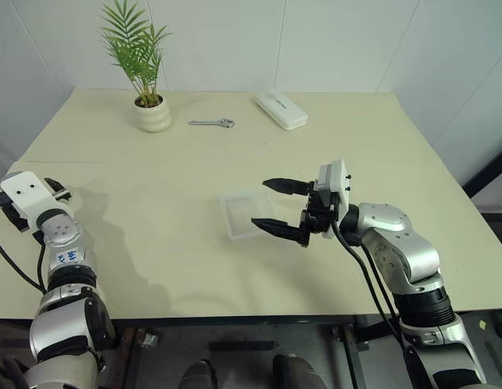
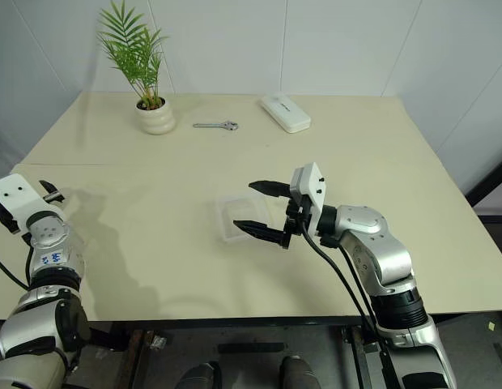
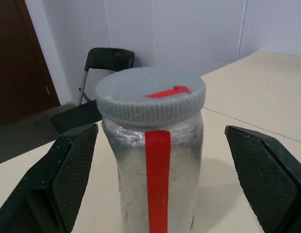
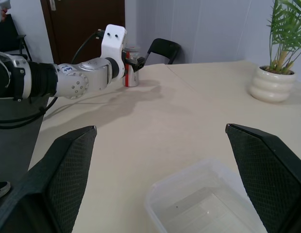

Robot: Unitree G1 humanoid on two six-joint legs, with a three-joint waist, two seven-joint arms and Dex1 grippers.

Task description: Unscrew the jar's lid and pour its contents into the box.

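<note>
2 fingers of the left end effector [image 3: 150, 160] were spread wide, with the jar [image 3: 158, 184] standing between them on the table [image 3: 257, 107], lid [image 3: 150, 94] on. The right end effector [image 1: 280, 207], also spread, hung over the box [image 1: 239, 212].

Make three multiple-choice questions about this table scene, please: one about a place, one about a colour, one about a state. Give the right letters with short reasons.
1. Where is the jar?
A. between the fingers of the left gripper
B. inside the box
C. beside the plant pot

2. What colour is the stripe down the jar's side?
A. blue
B. red
C. green

3. How is the lid now?
A. lying on the table
B. held in the right gripper
C. on the jar

Answers:
1 A: the left wrist view shows the jar standing between the two open fingers, with gaps on both sides.
2 B: the stripe is plainly red.
3 C: the lid sits on top of the jar; the right gripper hangs open and empty over the box.
</note>
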